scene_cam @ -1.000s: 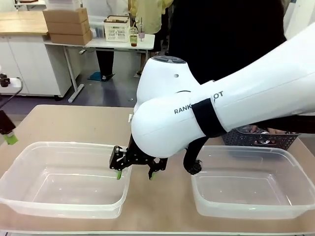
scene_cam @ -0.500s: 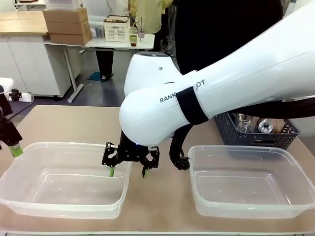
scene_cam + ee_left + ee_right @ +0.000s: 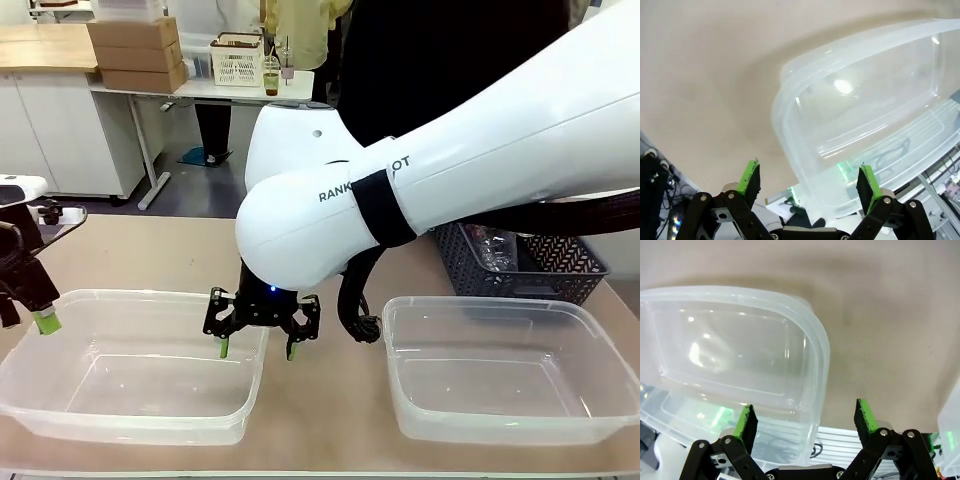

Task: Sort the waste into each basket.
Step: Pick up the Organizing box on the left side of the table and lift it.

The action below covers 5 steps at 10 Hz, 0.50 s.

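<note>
- The right gripper point(image 3: 257, 348) is seen reached across the middle of the table point(image 3: 130, 250), hung over the right-hand end of the left clear tub point(image 3: 120, 294).
- Its fingers are spread wide and nothing is held between them.
- In the right wrist view, one green pad point(image 3: 746, 421) is placed over the tub's inside and the other over bare tabletop, so the rounded rim is straddled. Whether the rim is touched cannot be told.
- The left gripper point(image 3: 807, 180) is held at the table's left edge, just beside the left end of the same tub.
- Its fingers are likewise set wide apart with nothing gripped, and a rounded corner of the tub is framed between them in the left wrist view.
- The right clear tub point(image 3: 520, 302) is set on the right side of the table, parted from the left tub by a strip of bare tabletop.
- The waste is kept in a dark grey lattice basket point(image 3: 560, 278) just behind the right tub. A clear plastic bottle point(image 3: 490, 245) can be made out inside it, and the rest is too hidden to be told apart.
</note>
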Available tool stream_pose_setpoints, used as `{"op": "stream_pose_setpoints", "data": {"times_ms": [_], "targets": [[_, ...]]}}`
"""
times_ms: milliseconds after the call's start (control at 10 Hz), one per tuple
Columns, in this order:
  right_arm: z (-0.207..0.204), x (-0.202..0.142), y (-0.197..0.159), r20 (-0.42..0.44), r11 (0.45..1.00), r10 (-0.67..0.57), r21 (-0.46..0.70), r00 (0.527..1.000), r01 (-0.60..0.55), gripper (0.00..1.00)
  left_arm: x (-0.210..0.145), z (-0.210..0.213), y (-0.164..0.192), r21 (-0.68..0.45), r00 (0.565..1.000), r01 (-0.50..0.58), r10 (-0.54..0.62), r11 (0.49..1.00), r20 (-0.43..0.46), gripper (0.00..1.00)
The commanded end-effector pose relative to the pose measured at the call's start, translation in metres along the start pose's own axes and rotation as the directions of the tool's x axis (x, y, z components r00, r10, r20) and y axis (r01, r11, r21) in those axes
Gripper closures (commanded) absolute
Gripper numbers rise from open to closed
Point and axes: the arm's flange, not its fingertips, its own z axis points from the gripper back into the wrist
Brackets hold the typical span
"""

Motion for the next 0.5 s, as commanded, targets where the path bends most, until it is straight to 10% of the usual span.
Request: {"op": "stream_pose_setpoints", "data": {"times_ms": [0, 100, 200, 300, 400], "targets": [[-0.001, 0.002, 0.008, 0.018, 0.999, -0.025, -0.04, 1.0, 0.026, 0.0, -0.064, -0.095, -0.034, 0.021, 0.999, 0.037, -0.038, 0.999, 0.015, 0.0], [-0.002, -0.001, 0.007, -0.007, 0.999, -0.012, -0.048, 1.0, 0.012, 0.0, -0.063, -0.099, -0.032, 0.058, 0.999, 0.038, -0.038, 0.998, 0.004, 0.22], [-0.003, -0.002, 0.007, -0.029, 0.998, -0.006, -0.064, 1.0, 0.005, 0.6, -0.063, -0.102, -0.03, 0.084, 0.999, 0.035, -0.034, 0.996, -0.006, 0.58], [-0.002, -0.003, 0.007, -0.031, 0.998, -0.004, -0.066, 1.0, 0.002, 0.6, -0.064, -0.107, -0.028, 0.132, 1.0, 0.018, -0.019, 0.991, -0.001, 0.8], [-0.001, -0.004, 0.007, -0.031, 0.998, -0.002, -0.065, 1.0, 0.0, 1.0, -0.065, -0.112, -0.026, 0.183, 1.0, -0.002, 0.0, 0.983, 0.009, 1.0]]}}
